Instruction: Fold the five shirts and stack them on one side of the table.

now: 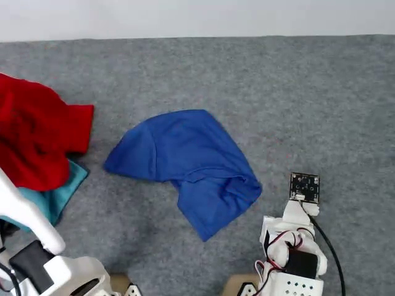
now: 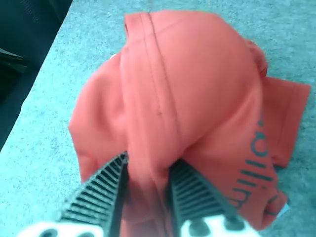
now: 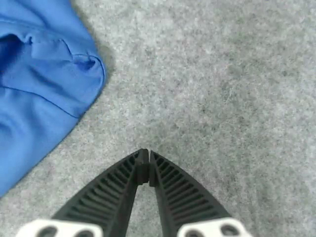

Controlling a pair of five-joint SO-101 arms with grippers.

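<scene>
Here, red shirt (image 2: 197, 89) firmly inside the left hand (image 2: 149, 160).

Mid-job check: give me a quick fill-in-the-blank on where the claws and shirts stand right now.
The left claw is shut on the red shirt; the right claw is shut on ____.
The teal shirt lies ____ the red shirt.
The blue shirt lies nearest the ____ claw.
Missing words: nothing; under; right.
</scene>
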